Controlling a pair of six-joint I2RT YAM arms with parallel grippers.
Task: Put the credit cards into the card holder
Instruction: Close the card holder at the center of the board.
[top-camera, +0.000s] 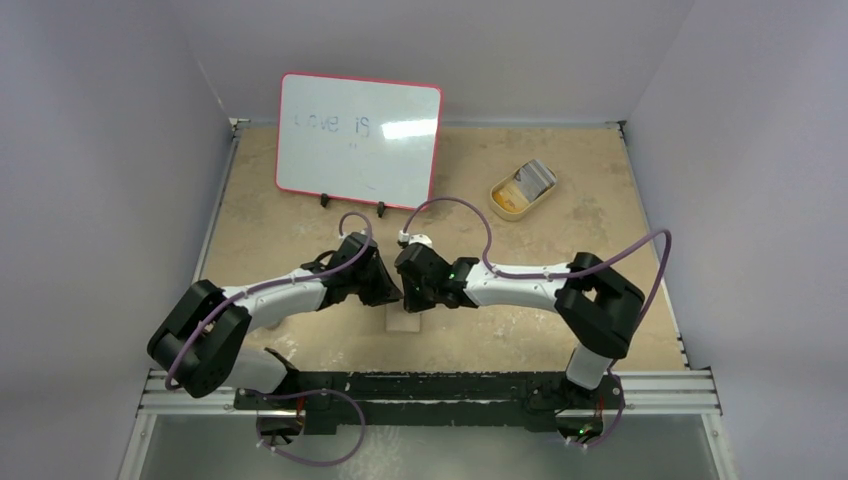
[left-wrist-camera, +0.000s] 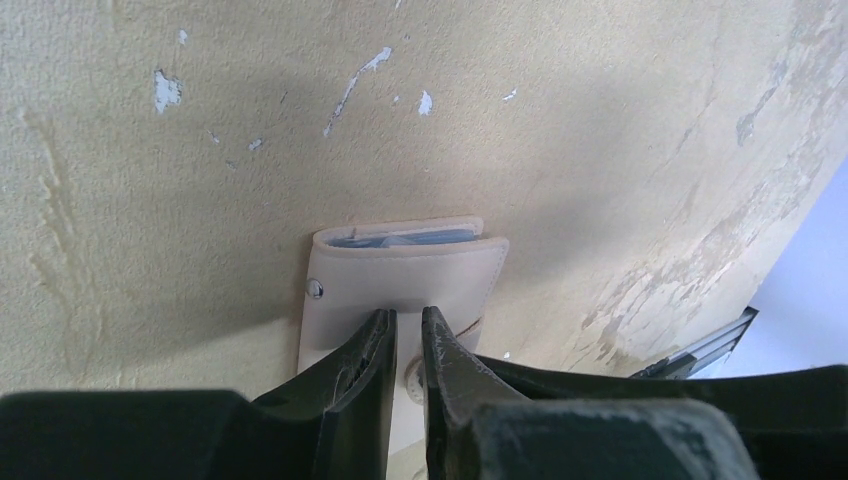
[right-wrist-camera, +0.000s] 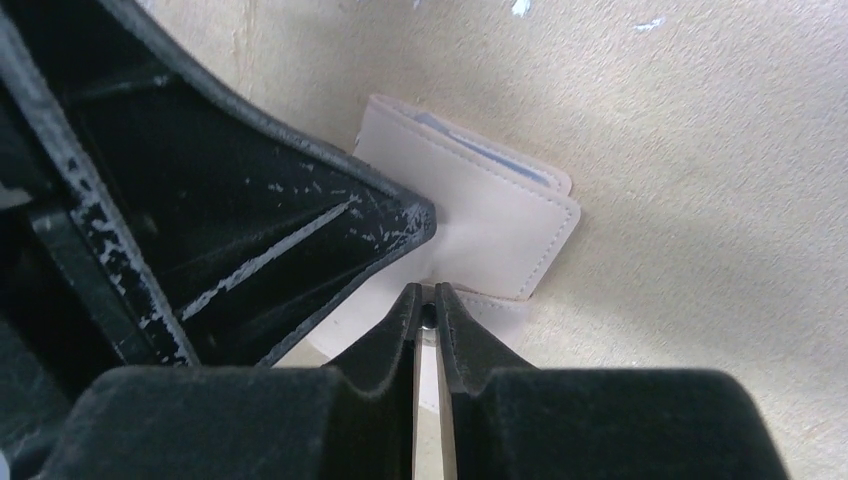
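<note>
**Holder** (left-wrist-camera: 405, 275): tan bifold, folded shut and lying flat on the worktop (top-camera: 560, 240), near the near edge at about mid-width, under both wrists.
- Stitched flap on top, with a metal snap stud at one side.
- Judged light, soft and pliable. It would slide on the worktop if pushed, and the fold may spring open unless it is snapped.
- Best hold, by judgement: the tab or the thin stitched border, with the body pressed down so it stays put.

**Cards** (left-wrist-camera: 410, 238): bluish-grey edges show inside the open far side of the fold, seated in the pockets.
- The number cannot be told.
- Judged thin, stiff and slick, so likely to slip out if the holder is tipped towards its open side.

**Tab** (right-wrist-camera: 495, 300): pale strap coming out from under the flap, not yet fastened.

**Right gripper** (right-wrist-camera: 427, 290): the jaws are pressed almost together at the tab and appear to pinch it.

**Left gripper** (left-wrist-camera: 407, 314): the jaws stand a narrow slit apart above the flap's near border. It cannot be told whether they grip anything.

**Whiteboard** (top-camera: 358, 140): red-rimmed and propped upright at the far edge, left of centre, well apart from the holder.

**Dish** (top-camera: 505, 200): tan oval towards the far right corner. What it contains is too small to identify.
</note>
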